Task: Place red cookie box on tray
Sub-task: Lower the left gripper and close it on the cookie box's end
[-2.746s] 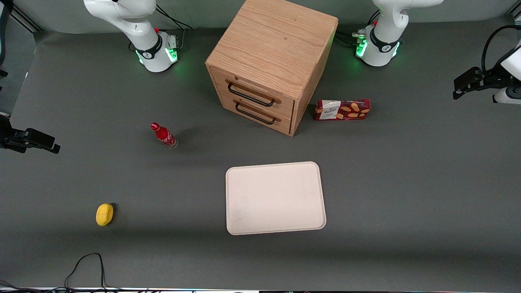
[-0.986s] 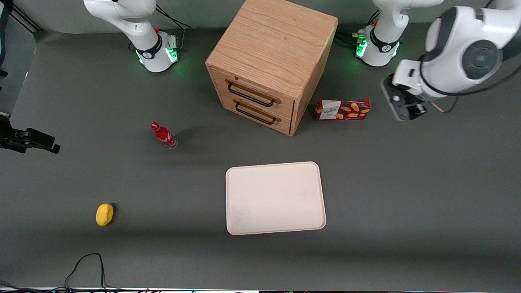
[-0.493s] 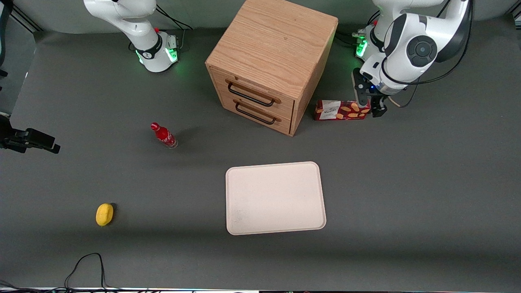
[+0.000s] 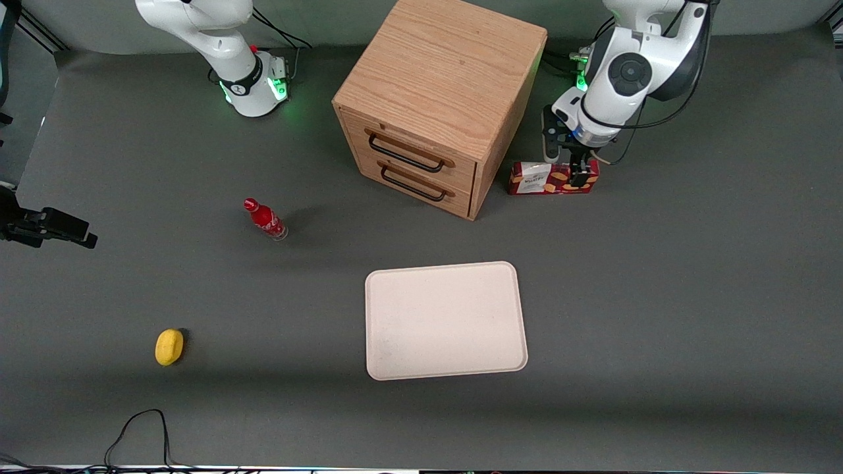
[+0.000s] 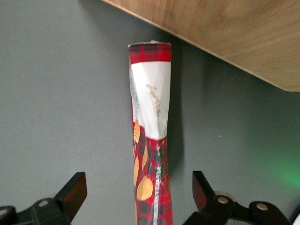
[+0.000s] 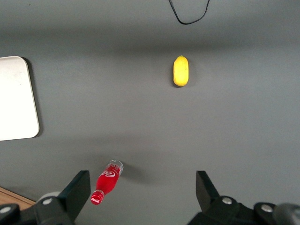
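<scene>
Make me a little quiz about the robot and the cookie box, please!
1. True or false: the red cookie box is already lying on the tray.
2. The gripper is: A) over the tray, B) right above the cookie box with its fingers open on either side of it, C) holding the red bottle.
3. Fill in: the cookie box stands on the table beside the wooden ______.

Key:
1. False. The box is on the table, farther from the front camera than the tray.
2. B
3. drawer cabinet
</scene>
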`<state>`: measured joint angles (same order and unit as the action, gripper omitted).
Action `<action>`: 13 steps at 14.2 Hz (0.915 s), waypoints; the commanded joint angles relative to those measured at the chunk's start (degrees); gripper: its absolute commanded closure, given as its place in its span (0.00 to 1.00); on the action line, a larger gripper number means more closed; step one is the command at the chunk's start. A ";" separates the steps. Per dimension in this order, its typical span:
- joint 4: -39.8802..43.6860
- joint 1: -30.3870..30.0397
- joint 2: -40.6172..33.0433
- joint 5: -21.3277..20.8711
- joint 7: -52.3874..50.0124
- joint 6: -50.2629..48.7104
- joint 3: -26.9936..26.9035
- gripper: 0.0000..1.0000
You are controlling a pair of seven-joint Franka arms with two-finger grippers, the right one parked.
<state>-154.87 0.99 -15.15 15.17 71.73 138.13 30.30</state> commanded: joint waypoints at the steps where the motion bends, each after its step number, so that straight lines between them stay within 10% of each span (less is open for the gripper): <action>1: -4.12 -0.29 -0.68 1.53 -1.42 5.47 2.22 0.00; 13: -5.44 0.85 5.47 1.27 -7.92 14.17 2.58 0.07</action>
<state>-158.59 1.12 -8.90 15.79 64.83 150.14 32.29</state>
